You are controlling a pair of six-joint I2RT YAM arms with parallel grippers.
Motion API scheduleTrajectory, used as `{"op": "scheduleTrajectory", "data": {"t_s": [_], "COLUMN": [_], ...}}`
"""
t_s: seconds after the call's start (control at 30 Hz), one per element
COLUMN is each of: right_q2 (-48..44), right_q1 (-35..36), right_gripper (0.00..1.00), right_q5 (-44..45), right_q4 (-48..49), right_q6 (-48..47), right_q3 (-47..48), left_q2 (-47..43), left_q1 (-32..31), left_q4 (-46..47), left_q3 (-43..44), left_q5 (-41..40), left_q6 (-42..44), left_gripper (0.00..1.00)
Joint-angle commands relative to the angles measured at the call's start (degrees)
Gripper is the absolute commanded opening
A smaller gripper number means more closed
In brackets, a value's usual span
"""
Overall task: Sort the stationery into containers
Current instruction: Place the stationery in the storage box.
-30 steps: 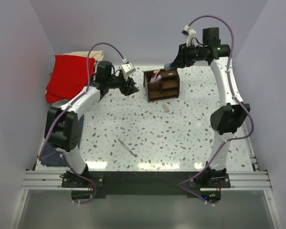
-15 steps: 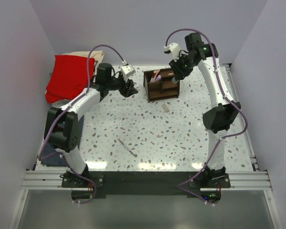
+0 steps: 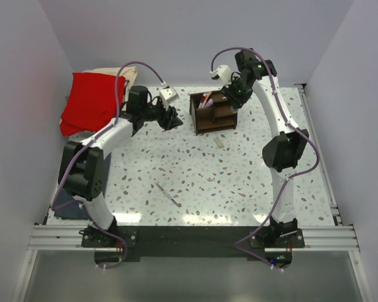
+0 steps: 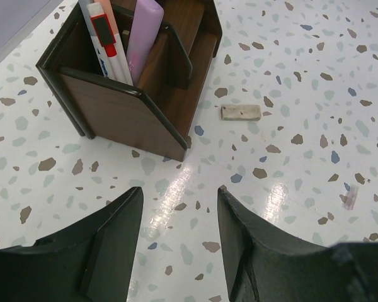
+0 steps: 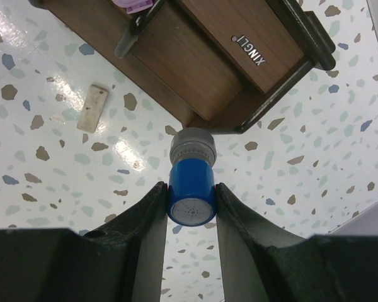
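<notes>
Since the blue-and-white cylinder (image 5: 191,179) seemingly needs lining up over a free compartment, the right gripper (image 5: 190,192) clamps it, grey end down, just above the organizer box (image 5: 239,63) at its rim, while the left gripper (image 4: 178,196), jaws apart and empty, hovers beside that box, clear of its pens (image 4: 113,38).

Dark brown organizer (image 4: 123,116); blue-and-grey cylinder (image 5: 191,185); lilac highlighter (image 4: 145,31); white table (image 3: 195,173), brown-grey speckles; red cloth (image 3: 88,100).

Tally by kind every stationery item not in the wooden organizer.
Thin pen on the table: 1
Beige block beside the organizer: 1
Tiny pink piece: 1
Blue-and-grey cylinder in the right gripper: 1
Total: 4
</notes>
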Motion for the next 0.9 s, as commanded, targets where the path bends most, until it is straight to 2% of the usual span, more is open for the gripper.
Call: {"op": "scheduleTrajectory", "data": {"t_s": [0.0,0.87], "right_q2": [0.99,5.66], "right_q1": [0.58,2.51], "right_gripper": [0.0,0.0], "right_q5": [0.95,1.12], "right_q4": [2.6,8.4], "right_q6": [-0.72,0.42], "right_q3": [1.71,1.8], "left_q2": [-1.54,0.3], "left_q1": [0.25,0.25], "left_q4": [2.97,3.76], "left_q3": [-0.5,-0.59], "left_q5": [1.62,2.41], "left_q6": [-0.86,-1.39], "left_gripper": [0.56,0.56]}}
